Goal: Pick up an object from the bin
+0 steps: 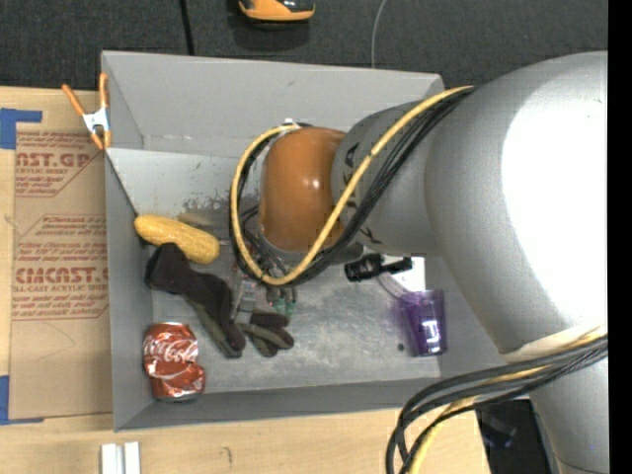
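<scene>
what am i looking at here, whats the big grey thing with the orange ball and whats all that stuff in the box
This is a single camera looking down, a little from the side, into a grey metal bin. The big grey shape on the right is a robot arm reaching in. The orange ball is a cover on its wrist, with cables looped round it. Under that sits the gripper, the part that grabs things. It is low over a dark glove near the bin's middle. Also in the bin are a yellow banana-shaped piece, a crushed red cola can and a purple see-through piece. Whether anything is held cannot be told from here.
</scene>
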Motion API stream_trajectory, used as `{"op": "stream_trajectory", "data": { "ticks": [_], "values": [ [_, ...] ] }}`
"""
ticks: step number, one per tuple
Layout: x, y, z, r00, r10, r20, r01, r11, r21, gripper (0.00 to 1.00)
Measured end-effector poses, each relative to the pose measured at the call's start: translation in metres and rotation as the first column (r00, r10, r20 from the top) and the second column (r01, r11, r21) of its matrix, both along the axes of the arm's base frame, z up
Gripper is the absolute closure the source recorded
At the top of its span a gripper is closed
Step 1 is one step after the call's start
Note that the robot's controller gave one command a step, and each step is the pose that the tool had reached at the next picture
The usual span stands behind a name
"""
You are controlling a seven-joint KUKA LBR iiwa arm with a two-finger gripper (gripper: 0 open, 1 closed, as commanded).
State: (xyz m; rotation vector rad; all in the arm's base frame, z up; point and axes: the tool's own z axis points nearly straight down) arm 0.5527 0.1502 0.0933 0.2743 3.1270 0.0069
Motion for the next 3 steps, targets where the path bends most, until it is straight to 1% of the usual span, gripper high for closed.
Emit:
{"op": "stream_trajectory", "data": {
  "ticks": [1, 2, 3],
  "values": [
    [-0.002, 0.000, -0.002, 1.000, 0.001, -0.006, -0.001, 1.000, -0.001, 0.00],
    [-0.002, 0.000, -0.002, 1.000, 0.001, -0.006, -0.001, 1.000, -0.001, 0.00],
    [-0.015, 0.015, -0.007, 0.996, 0.086, 0.002, -0.086, 0.996, -0.006, 0.00]
  ]
}}
